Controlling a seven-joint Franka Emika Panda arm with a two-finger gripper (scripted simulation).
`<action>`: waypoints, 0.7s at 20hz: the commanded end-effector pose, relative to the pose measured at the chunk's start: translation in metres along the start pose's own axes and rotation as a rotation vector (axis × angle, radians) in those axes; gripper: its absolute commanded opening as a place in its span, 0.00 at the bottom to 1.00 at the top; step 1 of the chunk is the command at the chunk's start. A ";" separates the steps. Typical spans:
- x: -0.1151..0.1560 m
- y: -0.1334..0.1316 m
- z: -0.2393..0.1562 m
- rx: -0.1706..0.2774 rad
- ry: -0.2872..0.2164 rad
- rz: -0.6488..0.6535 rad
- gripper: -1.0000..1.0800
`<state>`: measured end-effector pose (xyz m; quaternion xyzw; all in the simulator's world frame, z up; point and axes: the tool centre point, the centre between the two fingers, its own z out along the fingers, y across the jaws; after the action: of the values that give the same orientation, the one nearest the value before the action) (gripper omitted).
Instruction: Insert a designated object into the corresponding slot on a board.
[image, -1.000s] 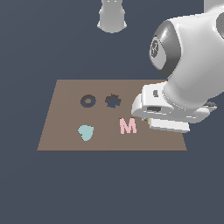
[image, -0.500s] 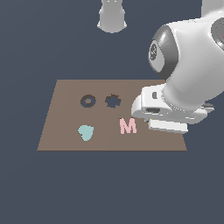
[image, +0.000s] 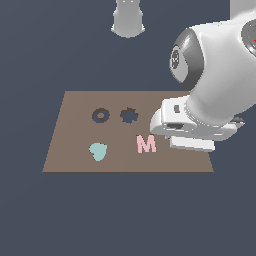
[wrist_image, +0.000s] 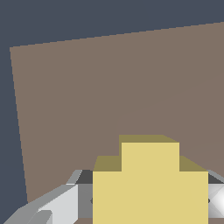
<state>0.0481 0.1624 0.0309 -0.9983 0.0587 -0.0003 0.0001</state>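
Observation:
The yellow block (wrist_image: 151, 183) fills the lower part of the wrist view, clamped between my grey fingers (wrist_image: 57, 205). My gripper (wrist_image: 148, 203) is shut on it above the brown board (wrist_image: 87, 96). In the exterior view my hand (image: 192, 131) hovers over the board (image: 75, 150) at the exterior view's right end, just right of the pink M (image: 146, 144). The hand hides the fingertips and the block there. The dark jagged slot (image: 129, 115) lies to the exterior view's left of the hand, uncovered and empty.
A dark ring cutout with a brown centre (image: 100, 116) sits left of the slot in the exterior view. A teal shape (image: 98, 151) lies near the board's front left. A grey object (image: 128, 19) stands beyond the board's far edge.
The arm's upper links have shifted slightly. The hand stays over the board's right end at almost the same place. Nothing on the board has moved.

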 end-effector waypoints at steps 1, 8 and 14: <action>-0.002 -0.001 0.000 0.000 0.000 -0.018 0.00; -0.011 -0.004 0.000 0.000 0.000 -0.128 0.00; -0.026 -0.006 -0.001 0.000 0.000 -0.285 0.00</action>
<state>0.0269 0.1702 0.0315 -0.9981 -0.0622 -0.0001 0.0001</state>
